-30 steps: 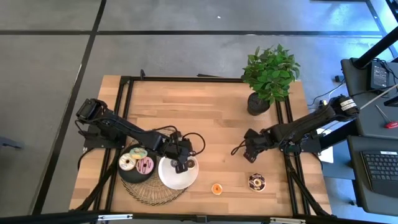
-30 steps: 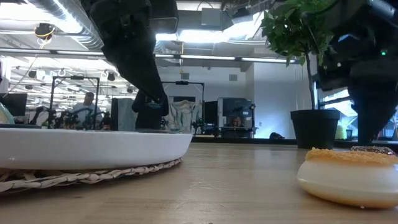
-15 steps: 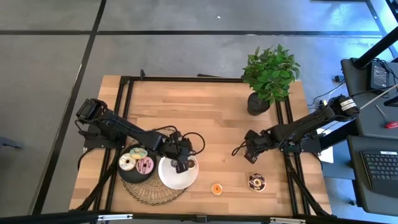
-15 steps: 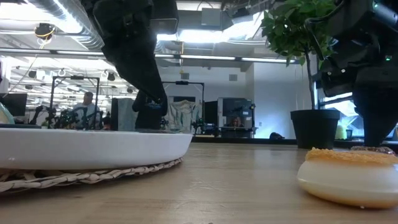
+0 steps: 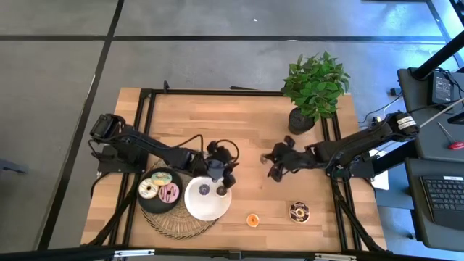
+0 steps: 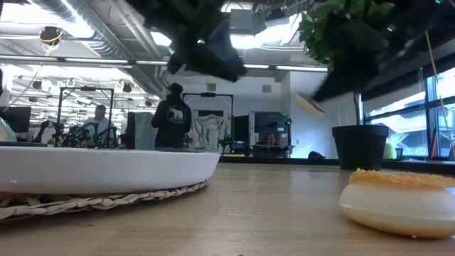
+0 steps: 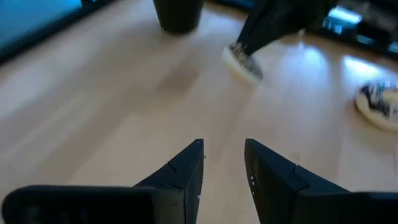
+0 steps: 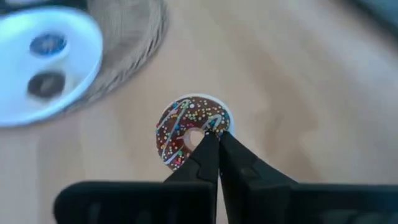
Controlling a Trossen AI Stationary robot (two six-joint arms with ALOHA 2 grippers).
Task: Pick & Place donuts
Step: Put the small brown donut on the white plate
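Note:
My right gripper (image 5: 270,164) is shut on a brown sprinkled donut (image 8: 191,130) above the table's middle; the donut also shows in the low view (image 6: 307,104) and in the left wrist view (image 7: 242,62). My left gripper (image 5: 225,171) is open and empty (image 7: 222,152), just past the white plate's far right rim. The white plate (image 5: 197,210) holds a purple donut (image 5: 204,190) and a dark donut (image 5: 221,191). The black plate (image 5: 147,205) holds white (image 5: 148,190), pink (image 5: 168,193) and green (image 5: 161,177) donuts. An orange donut (image 5: 252,220) and a dark sprinkled donut (image 5: 299,212) lie on the table. My right gripper pinches the donut's ring (image 8: 216,123) between its two fingertips, on the side of the ring beside the hole. The donut is lifted clear of the table and hangs tilted at the fingertips.
Both plates rest on a woven mat (image 5: 177,226) at the near left. A potted plant (image 5: 313,90) stands at the far right. Bare wood lies between the two grippers and along the far side. A person stands in the room behind the table (image 6: 172,117).
My right gripper has lifted the brown sprinkled donut off the table and carried it up and toward the table's left and far side. My left gripper has risen from over the white plate and gone toward the far right; the purple donut now lies uncovered on that plate.

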